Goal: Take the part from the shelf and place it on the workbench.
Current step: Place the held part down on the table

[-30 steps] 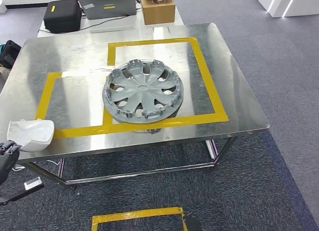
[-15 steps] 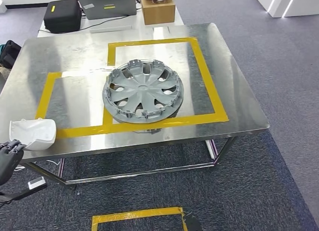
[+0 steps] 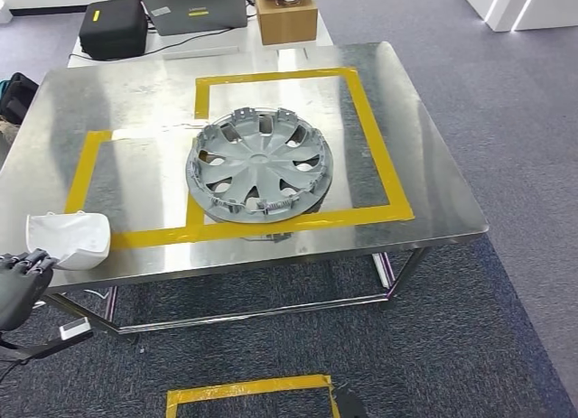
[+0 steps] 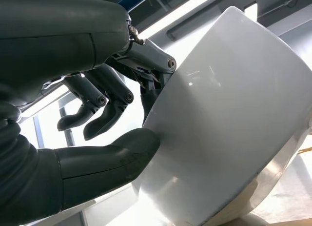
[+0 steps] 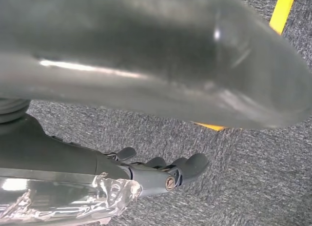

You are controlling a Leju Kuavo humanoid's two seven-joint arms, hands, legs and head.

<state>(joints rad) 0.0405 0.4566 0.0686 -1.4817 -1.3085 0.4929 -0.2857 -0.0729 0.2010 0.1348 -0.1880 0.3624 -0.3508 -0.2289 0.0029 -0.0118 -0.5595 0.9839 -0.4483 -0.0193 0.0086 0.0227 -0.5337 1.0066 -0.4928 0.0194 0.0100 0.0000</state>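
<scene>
In the head view, the white, smoothly curved moulded plastic shell part [image 3: 68,238] sits at the near-left corner of the polished sheet-metal counter [image 3: 436,179], well apart from the grey spoked plastic wheel cover [image 3: 259,165] that lies flat near the counter's middle, straddling the yellow tape outline [image 3: 378,143]. The dark left hand [image 3: 21,283] is just beside the part's near-left end, off the counter's edge. The part looks thin-walled and hollow, so I judge it light, fairly stiff yet liable to flex or crack if squeezed hard, and its glossy skin is probably slippery; the rim at its narrow end seems the sensible place to hold it. Whether it already rests on the metal or hangs just above it, I cannot tell. The counter is mirror-bright and hard, and the floor is coarse grey carpet. In the left wrist view, the fingers [image 4: 143,55] press the shell's upper edge and the thick thumb [image 4: 110,155] bears on its smooth face, pinching it; the other fingers curl free. In the right wrist view, the right hand [image 5: 162,170] hangs over the carpet, fingers loosely extended, holding nothing.
</scene>
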